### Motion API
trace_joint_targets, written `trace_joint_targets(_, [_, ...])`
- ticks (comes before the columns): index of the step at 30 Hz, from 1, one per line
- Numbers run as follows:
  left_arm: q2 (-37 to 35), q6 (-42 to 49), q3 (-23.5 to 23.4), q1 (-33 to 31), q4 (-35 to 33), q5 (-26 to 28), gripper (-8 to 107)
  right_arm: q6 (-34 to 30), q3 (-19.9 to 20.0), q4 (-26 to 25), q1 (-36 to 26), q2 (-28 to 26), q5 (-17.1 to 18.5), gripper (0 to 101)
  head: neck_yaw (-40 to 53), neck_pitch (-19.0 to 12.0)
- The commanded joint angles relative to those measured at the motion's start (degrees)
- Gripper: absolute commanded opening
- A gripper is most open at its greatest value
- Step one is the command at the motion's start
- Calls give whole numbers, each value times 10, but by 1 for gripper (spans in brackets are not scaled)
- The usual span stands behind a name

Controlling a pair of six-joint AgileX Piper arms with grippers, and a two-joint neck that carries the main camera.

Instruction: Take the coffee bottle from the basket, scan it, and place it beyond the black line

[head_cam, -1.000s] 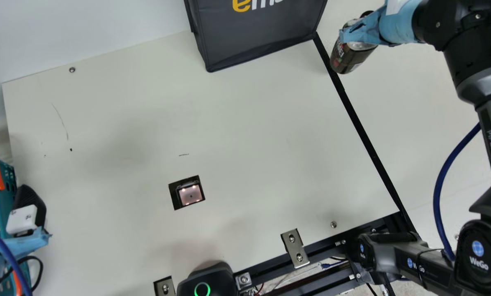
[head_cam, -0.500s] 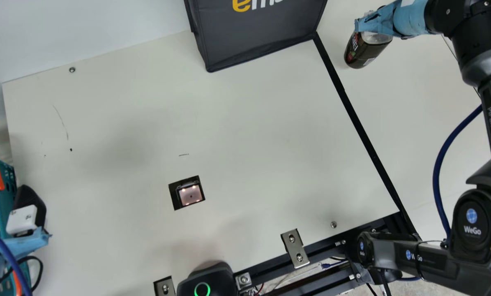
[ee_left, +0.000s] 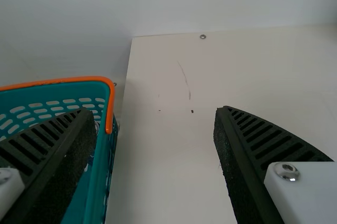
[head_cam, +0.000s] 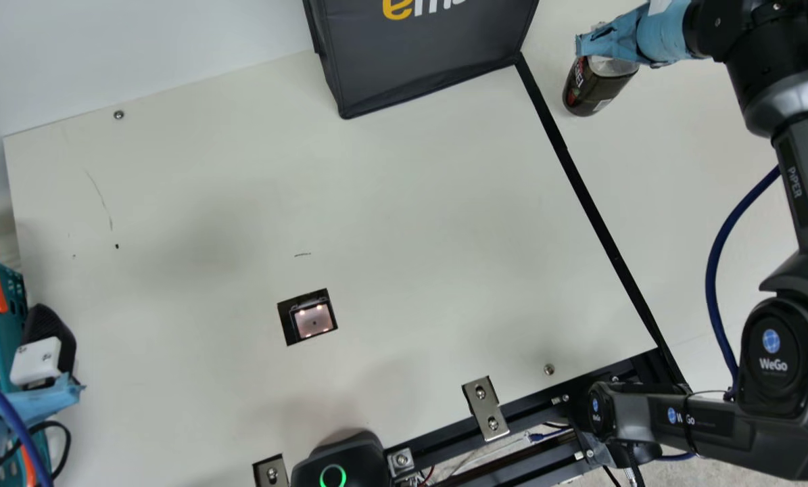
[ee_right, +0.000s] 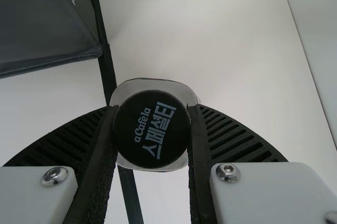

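At the main view's top right, my right gripper is shut on the coffee bottle, a dark bottle whose body lies just right of the black line. Seen by the right wrist view, the fingers of that gripper press both sides of the black cap; whether the bottle's base touches the table cannot be told. My left gripper is at the far left beside the teal basket. Its fingers stand apart in the left wrist view, the gripper empty, one finger over the basket.
A dark fabric bag stands at the table's back, its corner by the black line's far end. The scanner window is set in the tabletop. Metal brackets and a black device with a green ring line the near edge.
My right gripper has carried the bottle rightward from over the black line to its right side, then shifted slightly back left in the last half second. The left arm has kept still.
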Motion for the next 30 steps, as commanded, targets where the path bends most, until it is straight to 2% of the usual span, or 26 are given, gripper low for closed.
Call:
trace_joint_targets(1, [0,0,0,0,0,0,90,2,2,0,0,2,-6,0,0,-15])
trace_joint_targets(28, [0,0,0,0,0,0,90,20,5,3,-15,24,-30,0,0,-15])
trace_joint_targets(30, [0,0,0,0,0,0,90,20,5,3,-15,24,-31,7,0,-15])
